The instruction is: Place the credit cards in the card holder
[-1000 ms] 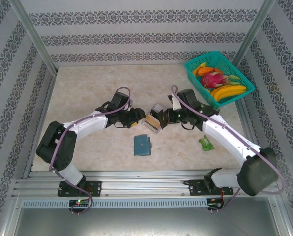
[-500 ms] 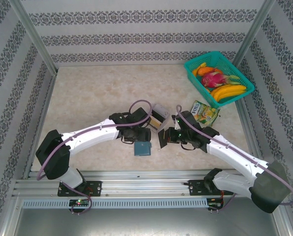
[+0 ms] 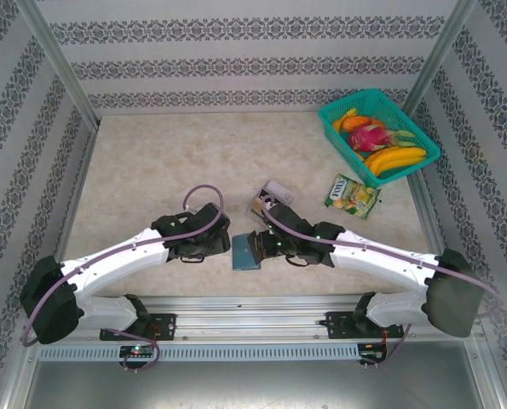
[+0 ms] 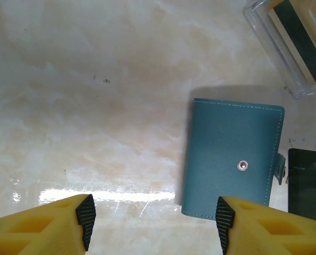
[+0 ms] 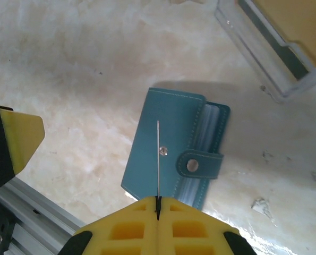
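Marbled beige tabletop (image 3: 151, 153) carries the folded teal leather-like card holder (image 3: 244, 253) near its front edge, just right of our empty, half-open left gripper (image 4: 153, 219), while our right gripper (image 5: 158, 204), clamped on a thin black credit card (image 4: 308, 183), hovers over it.

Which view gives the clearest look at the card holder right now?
Right wrist: the card holder lies nearly whole in frame, strap tab and inner sleeves visible, with the held credit card crossing it edge-on. Left wrist shows its closed front and snap dot. Top external shows it small.
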Action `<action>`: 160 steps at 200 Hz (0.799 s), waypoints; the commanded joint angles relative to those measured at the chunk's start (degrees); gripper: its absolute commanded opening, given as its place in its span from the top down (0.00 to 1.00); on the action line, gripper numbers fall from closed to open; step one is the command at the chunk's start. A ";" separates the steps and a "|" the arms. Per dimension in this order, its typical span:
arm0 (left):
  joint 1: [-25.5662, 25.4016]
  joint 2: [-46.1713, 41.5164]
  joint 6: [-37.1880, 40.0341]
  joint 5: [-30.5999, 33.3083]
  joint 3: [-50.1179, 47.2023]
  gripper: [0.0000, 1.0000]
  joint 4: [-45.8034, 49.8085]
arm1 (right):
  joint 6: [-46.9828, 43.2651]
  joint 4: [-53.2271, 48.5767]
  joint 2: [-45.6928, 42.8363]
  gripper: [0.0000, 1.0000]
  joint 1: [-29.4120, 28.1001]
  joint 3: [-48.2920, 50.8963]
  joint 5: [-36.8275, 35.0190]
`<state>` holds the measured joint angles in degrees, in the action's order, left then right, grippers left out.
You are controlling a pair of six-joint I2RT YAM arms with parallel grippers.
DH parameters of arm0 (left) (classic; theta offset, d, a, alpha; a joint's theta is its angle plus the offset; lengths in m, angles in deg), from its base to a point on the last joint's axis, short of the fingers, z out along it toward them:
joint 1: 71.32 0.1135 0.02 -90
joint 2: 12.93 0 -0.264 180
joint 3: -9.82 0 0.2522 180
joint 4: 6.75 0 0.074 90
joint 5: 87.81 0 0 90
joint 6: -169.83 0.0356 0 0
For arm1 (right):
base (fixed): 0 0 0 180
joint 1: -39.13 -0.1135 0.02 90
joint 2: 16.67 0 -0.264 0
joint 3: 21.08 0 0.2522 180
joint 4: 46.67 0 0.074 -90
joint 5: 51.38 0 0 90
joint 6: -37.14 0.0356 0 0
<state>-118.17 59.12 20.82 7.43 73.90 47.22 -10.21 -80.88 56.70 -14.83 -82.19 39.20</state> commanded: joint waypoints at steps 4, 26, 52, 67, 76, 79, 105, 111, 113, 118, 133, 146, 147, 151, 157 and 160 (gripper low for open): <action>0.75 -0.90 -1.65 1.58 -1.07 0.36 -1.12 | 1.30 0.22 2.38 1.00 -1.35 -2.95 -5.93; 0.88 -1.35 -1.95 1.28 -1.57 0.36 -1.99 | -1.16 -6.60 6.18 1.00 -3.80 -7.13 -12.03; 2.71 -2.65 -2.69 -0.36 -3.38 0.37 -3.85 | -2.69 -14.91 7.85 1.00 -7.25 -10.74 -20.52; 3.76 -3.54 -2.86 -1.27 -4.51 0.37 -4.88 | -2.72 -16.76 6.02 1.00 -7.33 -10.30 -23.29; 4.17 -3.82 -2.96 -1.44 -5.02 0.37 -5.40 | -2.18 -17.51 5.25 1.00 -6.84 -9.74 -24.13; 4.28 -3.85 -2.91 -1.55 -5.13 0.37 -5.54 | -1.84 -18.03 5.10 1.00 -6.62 -9.65 -24.44; 4.83 -3.33 -2.34 -1.98 -4.69 0.38 -5.25 | -0.26 -15.10 4.79 1.00 -5.33 -6.53 -22.27; 4.84 -3.24 -2.26 -2.02 -4.71 0.37 -5.36 | -0.13 -14.13 5.42 1.00 -4.76 -5.92 -21.02; 4.84 -3.21 -2.21 -2.06 -4.71 0.38 -5.39 | -0.03 -13.93 5.68 1.00 -4.58 -5.85 -20.65; 4.84 -3.11 -2.13 -2.04 -4.66 0.38 -5.53 | 0.13 -13.54 6.59 1.00 -4.41 -5.70 -20.29; 4.93 -2.82 -2.05 -2.16 -4.47 0.38 -5.54 | -0.10 -12.84 8.79 1.00 -4.43 -6.21 -19.77; 5.01 -2.88 -2.11 -2.07 -4.36 0.38 -5.44 | -0.38 -12.06 10.31 1.00 -4.41 -6.54 -19.17; 5.01 -2.84 -2.14 -2.07 -4.31 0.38 -5.47 | -0.38 -11.98 10.40 1.00 -4.41 -6.58 -19.10; 5.00 -2.96 -2.09 -2.07 -4.41 0.38 -5.52 | -0.44 -11.79 10.76 1.00 -4.41 -6.68 -18.86; 5.06 -2.97 -2.21 -2.07 -4.54 0.38 -5.64 | -0.60 -11.39 11.32 1.00 -4.45 -6.76 -18.63; 5.10 -2.97 -2.24 -2.07 -4.65 0.38 -5.71 | -0.64 -11.38 11.65 1.00 -4.45 -6.91 -18.50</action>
<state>-113.93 56.21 19.08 5.37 69.21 42.47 -10.99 -93.93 66.16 -19.24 -88.88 19.79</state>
